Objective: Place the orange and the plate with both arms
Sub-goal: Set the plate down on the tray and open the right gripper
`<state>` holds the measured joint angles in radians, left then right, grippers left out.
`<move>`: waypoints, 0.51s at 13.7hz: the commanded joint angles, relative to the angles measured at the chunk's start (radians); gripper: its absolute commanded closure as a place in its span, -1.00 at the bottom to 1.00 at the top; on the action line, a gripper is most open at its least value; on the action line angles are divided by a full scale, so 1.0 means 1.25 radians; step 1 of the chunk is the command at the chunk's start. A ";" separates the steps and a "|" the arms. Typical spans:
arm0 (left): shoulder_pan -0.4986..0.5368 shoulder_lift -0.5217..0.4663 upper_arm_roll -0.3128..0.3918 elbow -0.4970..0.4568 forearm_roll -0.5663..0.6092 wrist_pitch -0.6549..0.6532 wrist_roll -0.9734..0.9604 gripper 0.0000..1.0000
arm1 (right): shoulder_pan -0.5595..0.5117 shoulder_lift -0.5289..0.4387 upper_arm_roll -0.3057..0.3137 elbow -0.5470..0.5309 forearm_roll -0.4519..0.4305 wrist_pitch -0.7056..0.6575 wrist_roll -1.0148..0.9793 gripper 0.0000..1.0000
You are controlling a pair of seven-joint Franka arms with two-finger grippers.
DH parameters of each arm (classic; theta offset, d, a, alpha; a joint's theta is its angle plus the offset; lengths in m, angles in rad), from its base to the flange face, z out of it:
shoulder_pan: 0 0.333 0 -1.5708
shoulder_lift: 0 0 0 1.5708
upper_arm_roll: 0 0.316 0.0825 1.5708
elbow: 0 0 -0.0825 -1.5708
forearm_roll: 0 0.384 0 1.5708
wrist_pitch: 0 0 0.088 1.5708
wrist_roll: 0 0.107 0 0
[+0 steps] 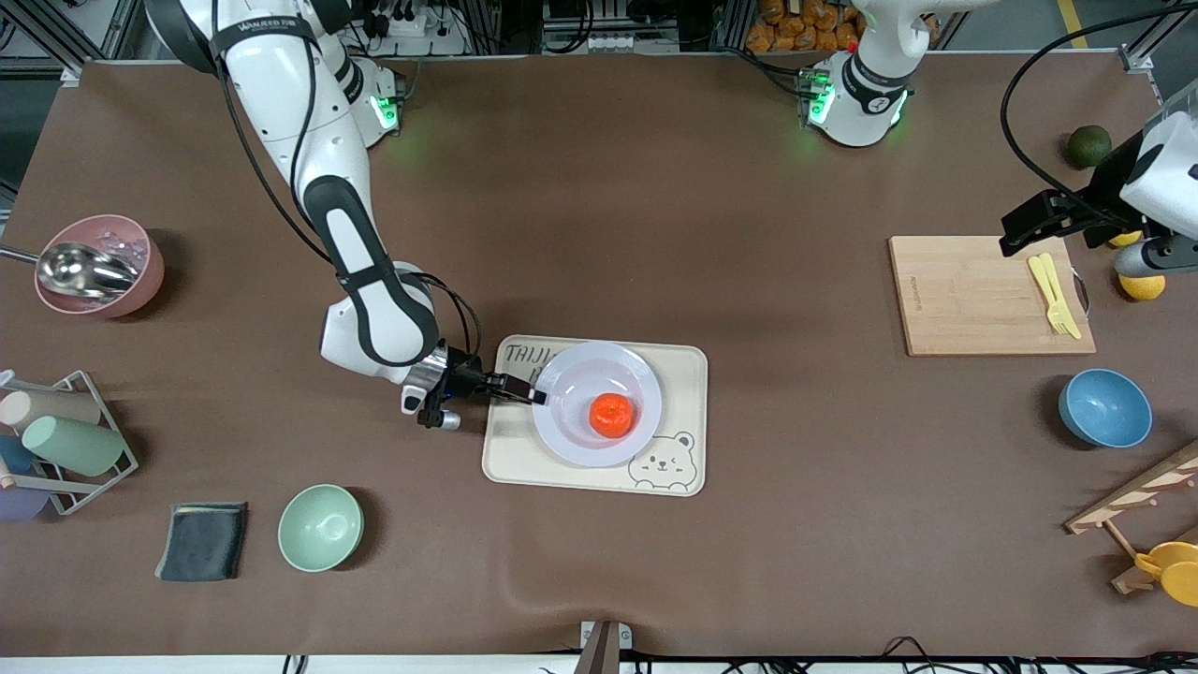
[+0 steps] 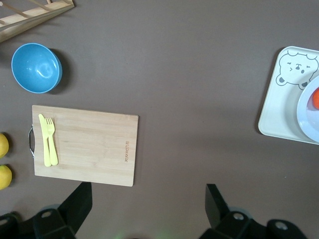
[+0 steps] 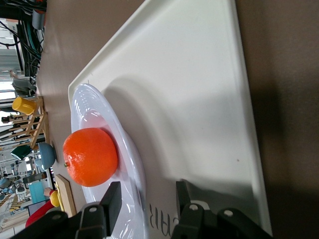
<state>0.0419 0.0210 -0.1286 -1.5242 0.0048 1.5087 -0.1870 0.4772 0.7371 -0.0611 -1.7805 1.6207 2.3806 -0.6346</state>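
**Presently: orange on plate, plate on bear tray**

Orange (image 1: 611, 415): resting in the plate (image 1: 571, 431), off-centre, toward the front camera. Plate: lying on the cream bear tray (image 1: 683, 374), mid-counter (image 1: 599, 206). Right claw (image 1: 522, 391): low at the plate's rim, fingers (image 3: 112, 199) either side of the rim, part-closed on it. Left claw (image 2: 144, 199): waiting wide open, holding nothing, above the wooden cutting board (image 1: 973, 300).

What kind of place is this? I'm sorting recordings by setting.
Probably a robotics lab staged as a kitchen tabletop: two arms bolted along a brown-covered table, metal framing and cables at its edge, and tableware props such as a plate with an orange, a cutting board and a blue bowl.
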 commanded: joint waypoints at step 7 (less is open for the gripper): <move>0.001 -0.011 0.002 0.003 0.000 -0.003 0.013 -1.00 | -0.043 -0.094 0.001 -0.031 -0.197 -0.045 0.192 -0.03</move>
<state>0.0421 0.0183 -0.1285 -1.5203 0.0048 1.5087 -0.1870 0.4513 0.6992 -0.0673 -1.7777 1.4718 2.3633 -0.4898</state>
